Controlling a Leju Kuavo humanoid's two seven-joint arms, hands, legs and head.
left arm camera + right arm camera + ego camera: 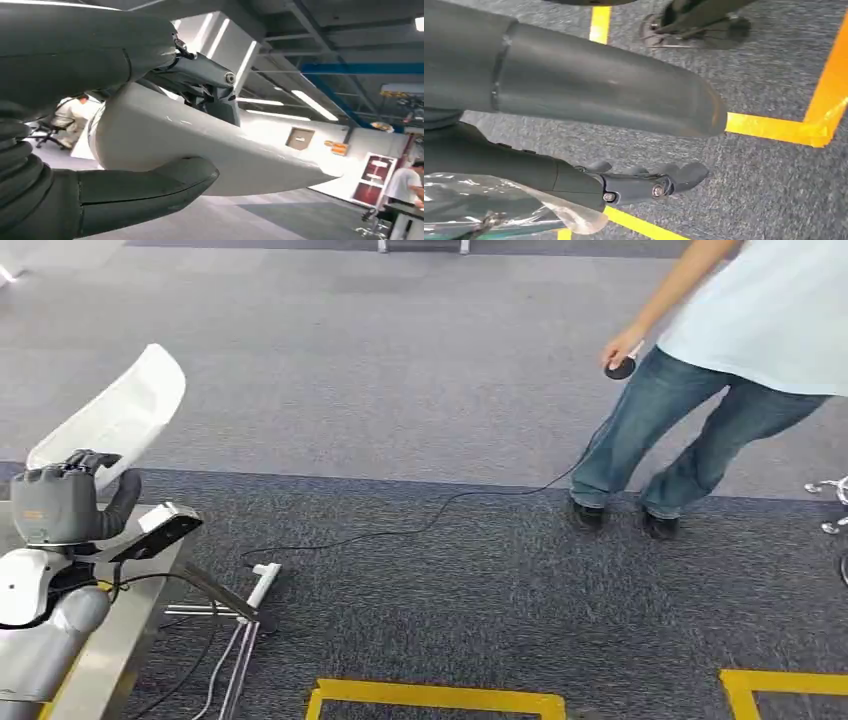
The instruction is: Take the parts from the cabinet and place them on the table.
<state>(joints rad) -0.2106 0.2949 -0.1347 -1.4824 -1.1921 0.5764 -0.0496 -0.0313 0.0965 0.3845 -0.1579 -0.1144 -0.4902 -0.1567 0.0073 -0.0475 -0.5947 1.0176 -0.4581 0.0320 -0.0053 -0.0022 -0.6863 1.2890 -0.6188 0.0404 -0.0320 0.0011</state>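
Left hand (pixel 100 150) grips a smooth, white, curved, tapering part (pixel 210 155).

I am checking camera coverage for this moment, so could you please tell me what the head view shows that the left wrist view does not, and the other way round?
The head view alone shows a person standing on the grey carpet holding a small black object, a black cable trailing across the floor, and yellow tape. The left wrist view alone shows the ceiling lights and a seated person in the background. Both show the left hand holding the white part.
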